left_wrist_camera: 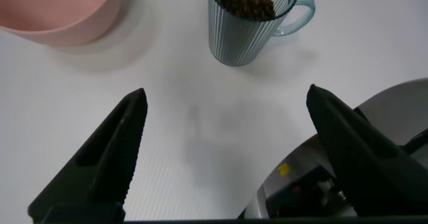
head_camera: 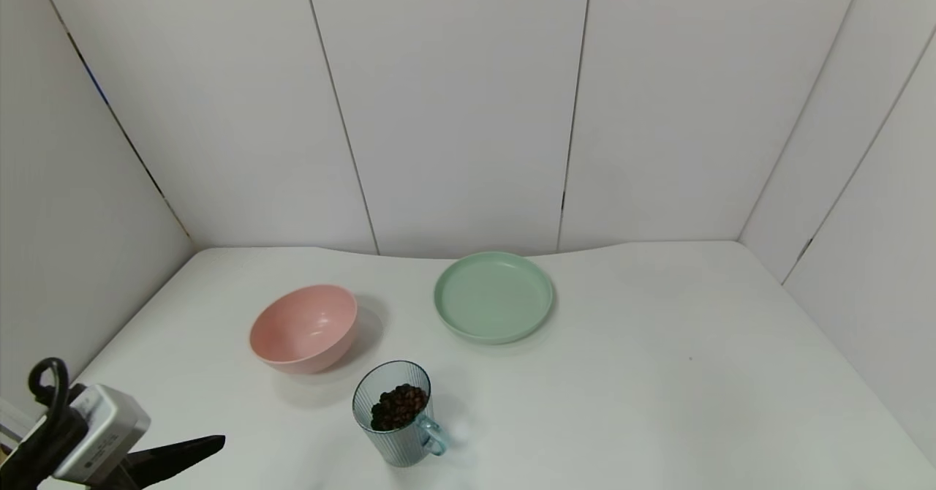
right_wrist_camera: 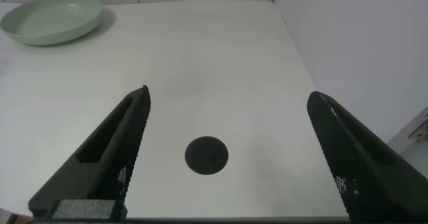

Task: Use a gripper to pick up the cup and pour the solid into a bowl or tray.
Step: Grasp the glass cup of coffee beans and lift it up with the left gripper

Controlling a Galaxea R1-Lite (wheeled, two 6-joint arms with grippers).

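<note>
Cup [head_camera: 397, 417] first: it stands upright on the white worktop [head_camera: 658, 373] near the front edge, ribbed and see-through blue-grey, with its small loop handle turned toward the robot's right and a heap of dark brown beans [head_camera: 398, 405] inside. Beyond it, to the right, lies the shallow green plate [head_camera: 493, 296], bare of beans; beyond it to the left sits a deeper pink bowl [head_camera: 304, 327], well apart from the plate. By the look of things the task is at its very start, the reach toward the cup, since nothing is lifted and nothing is poured. The left gripper [left_wrist_camera: 224, 157] hangs low at the front left corner of the worktop, its two black fingers spread wide and holding nothing; in its wrist view the cup sits ahead of the gap between them, a little toward the handle side, and the fingers touch neither cup nor bowl. The right gripper [right_wrist_camera: 227, 157] is parked off to the right, fingers likewise spread and free, over bare worktop with a dark round mark [right_wrist_camera: 206, 155] beneath it and the plate far off. The next move probably calls for the left gripper to travel forward until its fingers straddle the ribbed wall, clear of the pink bowl, then close firmly enough to lift without tipping the beans out early.
</note>
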